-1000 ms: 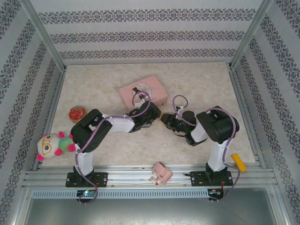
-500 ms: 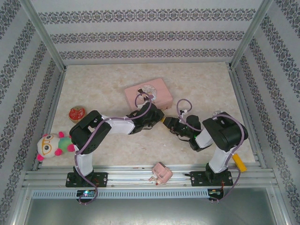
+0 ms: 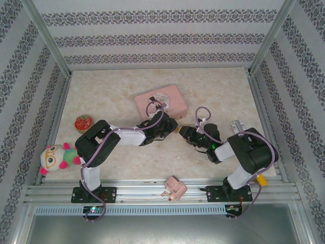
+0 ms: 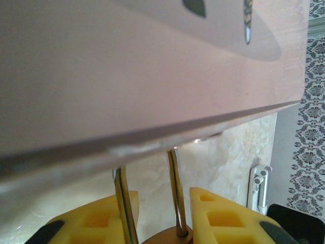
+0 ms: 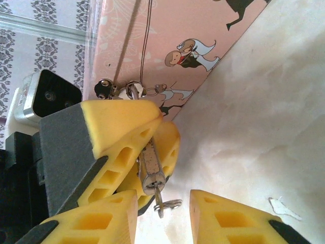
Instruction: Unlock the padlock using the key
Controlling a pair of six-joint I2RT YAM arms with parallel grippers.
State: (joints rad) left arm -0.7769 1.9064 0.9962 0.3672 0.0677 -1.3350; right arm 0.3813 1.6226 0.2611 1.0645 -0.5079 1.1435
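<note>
Left wrist camera puts the padlock [image 4: 166,238] right between my left jaws. They are clamped narrow on its brass body, and its two silver shackle legs rise from between the yellow pads [image 4: 223,216] to the lower edge of the pink tin [image 4: 152,76] just above. Right wrist camera looks at the same grip from the other side: the left jaws' pads [image 5: 119,122] pinch the padlock [image 5: 151,165] edge-on, its keyhole end pointing toward my right jaws, and the shackle's far end meets the small metal clasp [image 5: 133,90] on the tin [image 5: 193,35]. The key [image 5: 165,205] hangs at that keyhole end, in the gap between my right jaws, which stand only part open with a pad [image 5: 231,218] on either side and neither touching it that I can see — whether its blade is seated in the lock I cannot tell. From the top external camera the two sets of jaws meet nose to nose over the tabletop [image 3: 117,96], with the tin [image 3: 161,100] just beyond them — padlock and key are too small to make out there.
</note>
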